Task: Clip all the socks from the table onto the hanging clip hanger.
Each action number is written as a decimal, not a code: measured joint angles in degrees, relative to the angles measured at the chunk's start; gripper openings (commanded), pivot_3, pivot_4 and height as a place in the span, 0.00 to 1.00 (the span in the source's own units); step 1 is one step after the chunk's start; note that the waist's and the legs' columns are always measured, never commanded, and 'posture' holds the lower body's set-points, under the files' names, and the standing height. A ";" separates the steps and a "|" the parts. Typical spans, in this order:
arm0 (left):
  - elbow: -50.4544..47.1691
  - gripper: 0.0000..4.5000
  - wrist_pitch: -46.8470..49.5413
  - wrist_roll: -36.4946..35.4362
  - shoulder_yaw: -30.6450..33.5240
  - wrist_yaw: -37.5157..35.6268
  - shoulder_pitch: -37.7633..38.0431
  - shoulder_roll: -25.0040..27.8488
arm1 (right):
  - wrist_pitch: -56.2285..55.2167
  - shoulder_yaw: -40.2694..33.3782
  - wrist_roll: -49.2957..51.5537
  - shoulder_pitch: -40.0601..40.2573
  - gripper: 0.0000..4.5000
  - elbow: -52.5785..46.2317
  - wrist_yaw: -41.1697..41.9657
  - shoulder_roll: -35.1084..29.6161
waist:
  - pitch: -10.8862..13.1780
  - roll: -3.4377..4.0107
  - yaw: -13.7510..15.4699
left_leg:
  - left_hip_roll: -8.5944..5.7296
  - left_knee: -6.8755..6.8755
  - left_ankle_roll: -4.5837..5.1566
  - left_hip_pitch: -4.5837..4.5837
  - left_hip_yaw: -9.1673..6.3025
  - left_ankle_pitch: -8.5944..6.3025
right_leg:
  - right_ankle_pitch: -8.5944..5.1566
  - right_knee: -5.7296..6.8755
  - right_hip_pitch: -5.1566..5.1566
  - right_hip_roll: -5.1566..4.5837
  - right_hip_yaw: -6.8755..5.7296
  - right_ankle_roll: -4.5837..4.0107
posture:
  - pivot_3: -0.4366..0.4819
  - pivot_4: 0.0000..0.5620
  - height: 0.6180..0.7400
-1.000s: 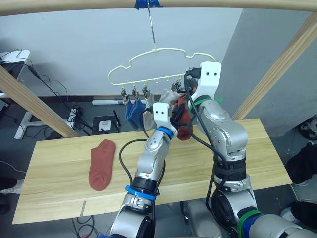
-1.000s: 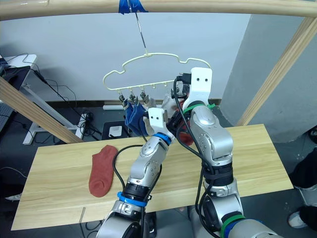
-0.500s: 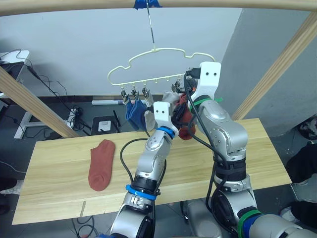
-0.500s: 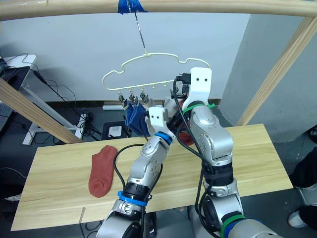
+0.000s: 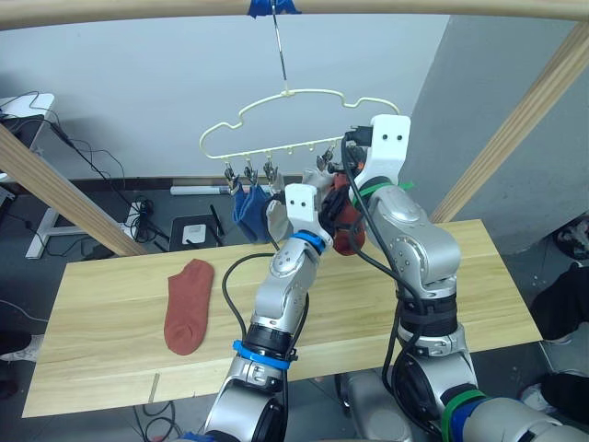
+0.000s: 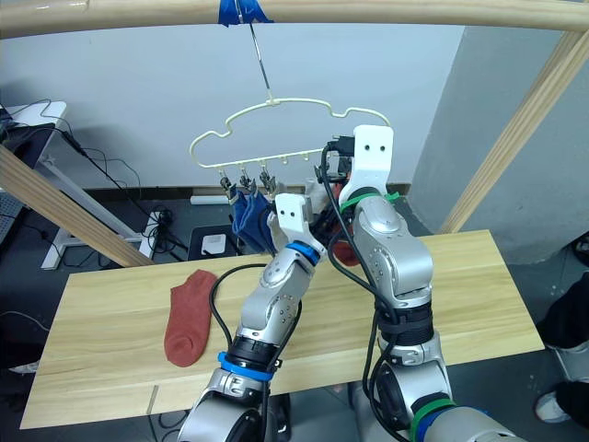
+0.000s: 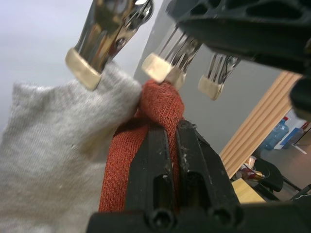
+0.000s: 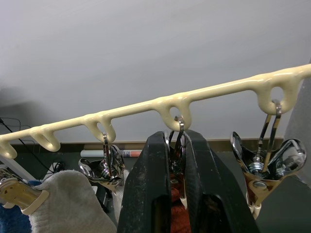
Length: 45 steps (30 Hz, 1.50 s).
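Pale wood table (image 5: 110,313), long plank top, nearest item.

1. Rust-red sock (image 5: 187,305), lying flat on the table's left part, toe toward the near edge, well apart from both arms.

2. Left gripper (image 7: 170,141), raised above the table to the clip row. Fingers (image 7: 156,160) drawn narrow, pinching the top edge of a second rust-red sock (image 7: 158,104); the cloth bunches just above the fingertips and touches the cream tip of a metal clip (image 7: 163,65).

3. Right gripper (image 8: 176,145), raised beside the left one. Its two black fingers (image 8: 150,184) squeeze the sides of that clip's upper wire handles, directly under a loop of the hanger bar; rust-red cloth shows low between them.

4. Light grey sock (image 7: 53,145), hanging from the neighbouring clip, touching the held red sock.

5. Blue socks (image 5: 248,210), hanging from the clips at the hanger's left end; how many, cannot be told.

6. Clip hanger (image 5: 285,115), pale yellow-green wire, wavy cloud outline, hung by a metal hook from a wooden rail (image 5: 414,7) at a wrap of blue tape (image 5: 273,7). One clip (image 8: 267,170) to the right of the gripped one hangs empty.

7. Slanted wooden posts (image 5: 525,120) either side; grey wall behind; cables and a power strip (image 5: 138,216) on the dark floor.

No legible writing or brand marks.
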 measured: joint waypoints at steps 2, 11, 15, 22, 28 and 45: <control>-0.08 0.00 0.00 0.00 -0.17 -0.11 -0.03 0.02 | 0.00 0.00 0.00 0.00 0.01 0.00 0.02 0.00 | 0.00 0.00 -0.01 | 0.00 0.00 0.00 0.00 0.00 0.00 | 0.00 0.00 0.00 0.00 0.00 0.00 | 0.19 0.42 1.00; -0.08 0.00 -0.16 0.04 -0.83 -1.68 -0.29 0.15 | 0.32 -0.21 0.19 0.00 0.40 0.00 0.03 0.05 | 0.00 0.00 -0.01 | 0.00 0.00 0.00 0.00 0.00 0.00 | 0.00 0.01 0.00 0.00 0.00 0.00 | 0.19 0.42 1.00; 0.22 0.00 -0.99 0.13 -1.03 -2.42 -0.45 0.23 | 0.33 -0.30 0.56 0.00 0.73 0.00 -0.02 0.05 | 0.00 0.00 -0.02 | 0.00 0.00 0.00 0.00 0.00 0.00 | 0.00 0.01 0.00 0.00 0.00 0.00 | 0.19 0.42 1.00; 2.13 0.00 -1.37 0.21 -1.01 -2.45 -0.86 0.48 | 1.69 -0.77 1.36 0.00 0.97 -2.79 0.02 0.03 | 0.00 0.00 -0.03 | 0.00 0.00 0.00 0.00 0.00 0.00 | 0.00 0.01 0.00 0.00 0.00 0.00 | 0.19 0.42 1.00; 2.57 0.00 -1.43 0.35 -0.95 -2.46 -1.16 0.68 | 6.88 -2.07 3.89 1.42 0.97 -10.39 1.69 -0.74 | 0.00 0.00 -0.05 | 0.00 0.00 0.00 0.00 -0.01 0.00 | 0.00 0.00 0.01 0.00 0.00 0.00 | 0.18 0.42 1.00; 0.98 0.00 -1.10 2.46 -1.97 -2.80 0.66 0.45 | 18.47 -0.72 10.22 7.49 0.97 -20.69 11.50 -10.82 | 0.00 0.00 -0.23 | -0.01 0.03 0.00 0.01 -0.02 0.00 | 0.00 0.04 0.01 0.00 0.00 0.00 | 0.18 0.40 1.00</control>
